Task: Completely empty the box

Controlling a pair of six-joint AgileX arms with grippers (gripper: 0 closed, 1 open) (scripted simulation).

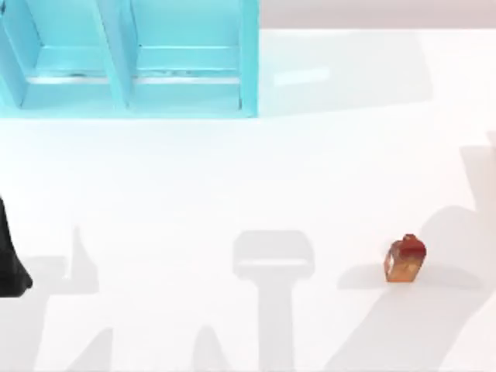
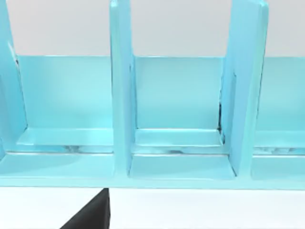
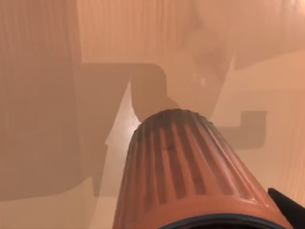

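Small amber bottle with red ribbed cap [image 1: 404,259] upright on white table [image 1: 232,186], right; turquoise compartmented box [image 1: 132,58] top-left. Left arm [image 1: 9,256] at left edge. Jaws: cannot tell.

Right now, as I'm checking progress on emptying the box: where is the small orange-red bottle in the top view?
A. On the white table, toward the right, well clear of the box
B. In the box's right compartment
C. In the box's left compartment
A: the orange-red bottle stands on the white table, far from the blue box, whose visible compartments hold nothing.
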